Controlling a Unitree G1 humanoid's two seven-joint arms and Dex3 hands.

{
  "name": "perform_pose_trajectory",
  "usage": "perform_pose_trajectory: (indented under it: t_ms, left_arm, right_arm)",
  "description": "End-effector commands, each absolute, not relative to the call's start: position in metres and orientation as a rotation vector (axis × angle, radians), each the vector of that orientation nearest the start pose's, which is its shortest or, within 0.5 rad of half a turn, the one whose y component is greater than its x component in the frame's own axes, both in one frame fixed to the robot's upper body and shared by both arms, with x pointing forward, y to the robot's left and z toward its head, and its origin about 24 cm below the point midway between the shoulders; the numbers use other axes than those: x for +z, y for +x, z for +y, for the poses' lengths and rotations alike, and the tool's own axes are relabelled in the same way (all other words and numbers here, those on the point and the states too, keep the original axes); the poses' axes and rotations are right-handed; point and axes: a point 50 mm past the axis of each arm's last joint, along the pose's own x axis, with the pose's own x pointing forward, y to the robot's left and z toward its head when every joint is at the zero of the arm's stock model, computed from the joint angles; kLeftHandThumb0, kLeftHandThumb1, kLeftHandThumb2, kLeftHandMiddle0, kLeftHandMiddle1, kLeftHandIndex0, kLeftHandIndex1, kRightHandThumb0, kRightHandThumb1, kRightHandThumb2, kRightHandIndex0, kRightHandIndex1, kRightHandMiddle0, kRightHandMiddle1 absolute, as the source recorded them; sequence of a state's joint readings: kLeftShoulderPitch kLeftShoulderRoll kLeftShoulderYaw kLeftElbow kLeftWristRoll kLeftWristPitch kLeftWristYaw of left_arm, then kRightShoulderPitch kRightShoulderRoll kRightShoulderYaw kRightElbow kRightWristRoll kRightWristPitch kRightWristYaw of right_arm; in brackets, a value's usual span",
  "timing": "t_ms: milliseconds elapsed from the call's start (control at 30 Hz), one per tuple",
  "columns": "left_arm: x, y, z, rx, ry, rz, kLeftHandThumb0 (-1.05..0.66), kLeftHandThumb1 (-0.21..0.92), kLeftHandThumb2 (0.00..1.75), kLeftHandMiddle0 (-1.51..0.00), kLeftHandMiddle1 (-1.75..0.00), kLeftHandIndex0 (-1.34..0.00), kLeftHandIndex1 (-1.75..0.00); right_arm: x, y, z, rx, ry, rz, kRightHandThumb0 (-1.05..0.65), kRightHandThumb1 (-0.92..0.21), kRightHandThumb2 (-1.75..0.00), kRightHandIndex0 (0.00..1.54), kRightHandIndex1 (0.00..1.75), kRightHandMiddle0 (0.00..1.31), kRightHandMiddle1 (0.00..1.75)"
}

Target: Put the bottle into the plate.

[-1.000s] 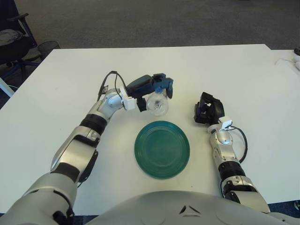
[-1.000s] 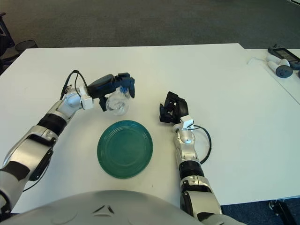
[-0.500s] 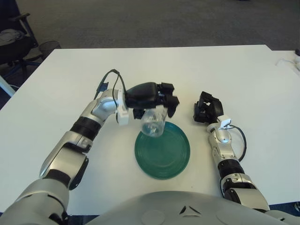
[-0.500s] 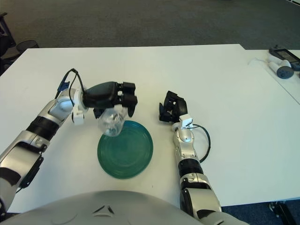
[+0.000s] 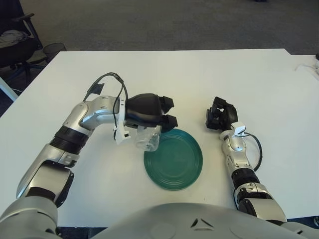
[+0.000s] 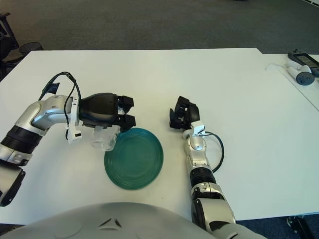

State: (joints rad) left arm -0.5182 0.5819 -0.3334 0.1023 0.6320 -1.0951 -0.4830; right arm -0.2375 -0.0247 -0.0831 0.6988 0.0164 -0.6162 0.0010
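My left hand is shut on a clear plastic bottle, which hangs below its black fingers, just left of and over the left rim of the green plate. The bottle also shows in the right eye view beside the plate. The plate lies flat on the white table, near its front middle. My right hand rests on the table to the right of the plate, idle.
The white table reaches to the back and to both sides. A grey device with a cable lies on a neighbouring table at the far right. An office chair and a mesh bin stand beyond the left back corner.
My left hand has carried the bottle from behind the plate toward me and to the left, now lower, at the plate's left rim. The right hand has not moved.
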Motion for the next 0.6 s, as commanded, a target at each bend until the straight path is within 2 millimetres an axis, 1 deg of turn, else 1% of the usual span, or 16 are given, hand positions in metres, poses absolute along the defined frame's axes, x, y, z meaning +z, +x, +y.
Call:
perform_pose_trajectory:
  t_ms: [0, 133, 333, 567]
  left_arm:
    - [0.1402, 0.2468, 0.0985, -1.232, 1.461, -1.102, 0.0, -0.07, 1.74, -0.9, -1.72, -0.68, -1.75]
    - [0.1419, 0.2418, 0.0984, -1.249, 1.462, -1.136, 0.0, -0.07, 1.74, -0.89, -1.73, -0.68, -1.75]
    - [0.1416, 0.2397, 0.0978, -1.262, 1.455, -1.14, 0.0, -0.05, 1.74, -0.88, -1.73, -0.67, -1.75]
    - [0.1328, 0.2428, 0.0943, -1.276, 1.469, -1.175, 0.0, -0.09, 1.75, -0.9, -1.75, -0.74, -1.66]
  right_arm:
    - [-0.023, 0.2628, -0.1574, -0.035, 0.005, -0.022, -0.06, -0.24, -1.34, 1.2, 1.75, 1.02, 1.75]
    - [-0.0231, 0.2629, -0.1574, -0.035, 0.005, -0.022, -0.06, -0.24, -1.34, 1.2, 1.75, 1.02, 1.75]
    - [-0.0232, 0.263, -0.1574, -0.035, 0.005, -0.022, -0.06, -0.24, -1.34, 1.2, 1.75, 1.02, 1.75]
    - [-0.0232, 0.2632, -0.1563, -0.035, 0.005, -0.022, -0.06, -0.24, -1.34, 1.2, 1.75, 1.02, 1.75]
